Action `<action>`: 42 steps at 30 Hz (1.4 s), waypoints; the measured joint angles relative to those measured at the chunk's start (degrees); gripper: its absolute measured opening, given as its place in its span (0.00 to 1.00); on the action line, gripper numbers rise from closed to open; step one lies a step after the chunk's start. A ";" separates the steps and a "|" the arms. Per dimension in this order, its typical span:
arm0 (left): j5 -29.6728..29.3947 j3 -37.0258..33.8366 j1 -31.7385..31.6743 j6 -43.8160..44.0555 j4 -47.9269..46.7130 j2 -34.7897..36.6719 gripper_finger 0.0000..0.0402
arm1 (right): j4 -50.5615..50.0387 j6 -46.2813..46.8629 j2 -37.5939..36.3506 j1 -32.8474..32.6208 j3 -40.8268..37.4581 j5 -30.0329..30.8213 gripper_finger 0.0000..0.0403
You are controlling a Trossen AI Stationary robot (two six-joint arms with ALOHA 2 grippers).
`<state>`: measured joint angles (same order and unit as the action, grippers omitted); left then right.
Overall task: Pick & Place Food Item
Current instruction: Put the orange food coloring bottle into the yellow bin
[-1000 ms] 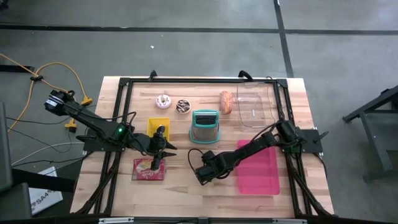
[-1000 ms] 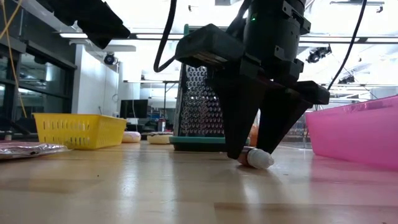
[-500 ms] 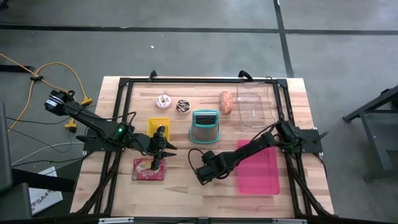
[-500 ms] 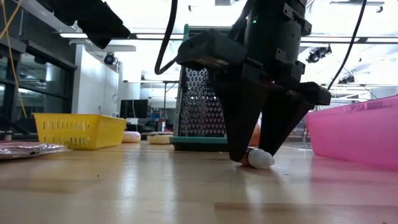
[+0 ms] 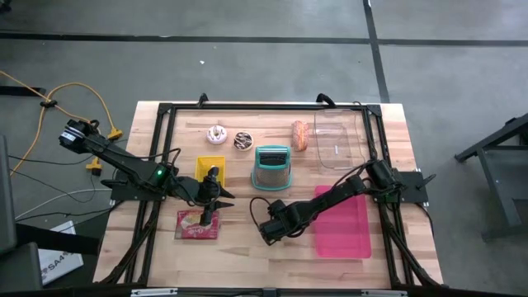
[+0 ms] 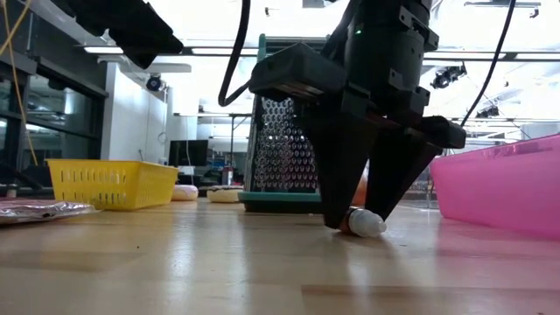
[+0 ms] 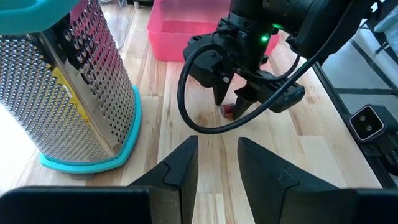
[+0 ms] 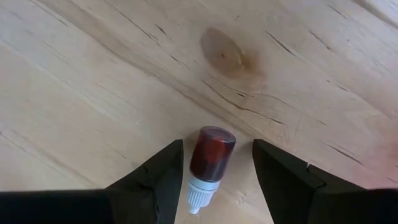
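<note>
Since the right hand [image 8: 214,165] straddles the little red bottle [image 8: 210,154] lying on the table [image 8: 93,81] around 5 o'clock of the grater [image 5: 272,167], fingers part-open and not gripping, I'd bet it rolls out sideways when they close.

- Left gripper [image 5: 207,216] over a red packet [image 5: 197,223].
- Right gripper [image 5: 269,232] beside pink tray [image 5: 351,235].
- Grater [image 5: 272,167] centre; yellow basket [image 5: 209,167] beside it.

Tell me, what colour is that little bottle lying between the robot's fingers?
Dark red with a white cap, the small plastic bottle shows best in the right wrist view.
</note>
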<state>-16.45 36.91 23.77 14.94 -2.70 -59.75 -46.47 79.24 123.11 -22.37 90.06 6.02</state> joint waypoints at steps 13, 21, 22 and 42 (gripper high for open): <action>0.00 0.00 -0.02 0.00 0.00 0.00 0.27 | -0.14 0.00 0.02 0.00 0.00 0.00 0.45; -0.01 0.00 -0.01 0.01 0.00 0.01 0.27 | -0.12 -0.12 0.05 0.00 0.00 0.00 0.45; 0.00 0.00 -0.02 0.00 0.00 0.02 0.27 | -0.14 -0.23 0.07 0.00 0.00 0.02 0.45; 0.00 0.00 -0.01 0.00 0.00 0.01 0.27 | 0.32 -0.95 0.07 -0.02 0.00 -0.15 0.19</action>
<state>-16.45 36.91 23.76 14.94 -2.70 -59.73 -46.15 78.30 123.17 -22.39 90.06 5.87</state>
